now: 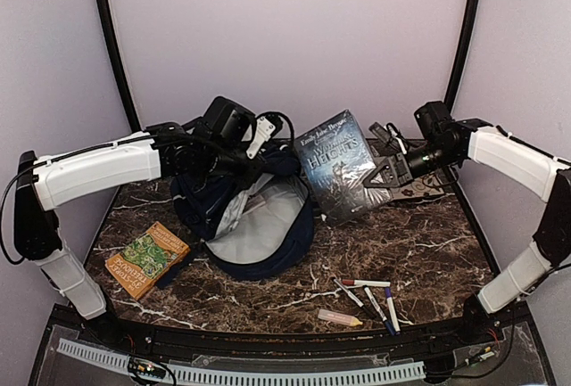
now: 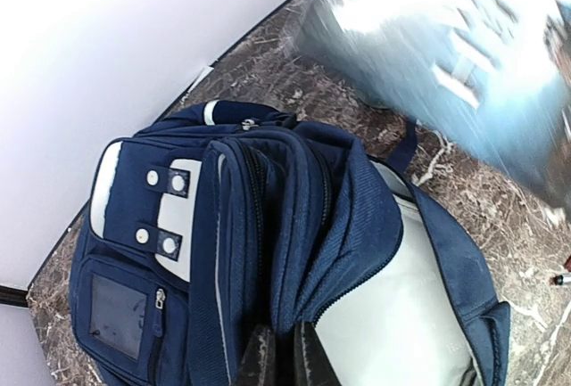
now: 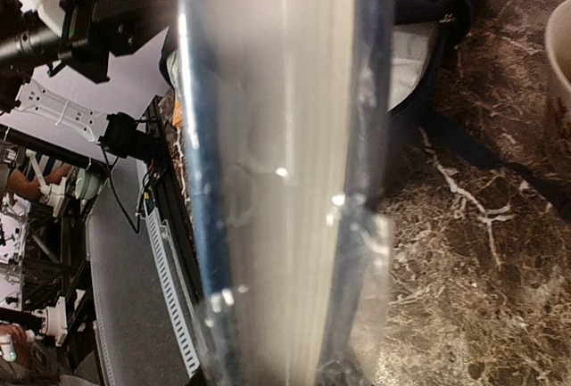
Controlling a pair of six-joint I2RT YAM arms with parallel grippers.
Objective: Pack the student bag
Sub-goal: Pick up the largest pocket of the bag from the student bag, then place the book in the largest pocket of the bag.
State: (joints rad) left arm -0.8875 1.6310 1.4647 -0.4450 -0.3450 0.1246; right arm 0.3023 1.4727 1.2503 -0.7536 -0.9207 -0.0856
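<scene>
The navy-blue fabric backpack [image 1: 302,236] is lying open on the dark marble table [image 1: 428,243], grey lining showing. The left pincer [image 2: 284,350] is pinching its rim; the right pincer [image 1: 379,175] is gripping a plastic-wrapped grey book [image 1: 337,165] beside it.

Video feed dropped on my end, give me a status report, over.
Left gripper shut on rim of navy-blue fabric backpack. Right gripper shut on dark plastic-wrapped book, held aloft beside the opening. Backpack open, grey lining showing. Nothing between them.
</scene>
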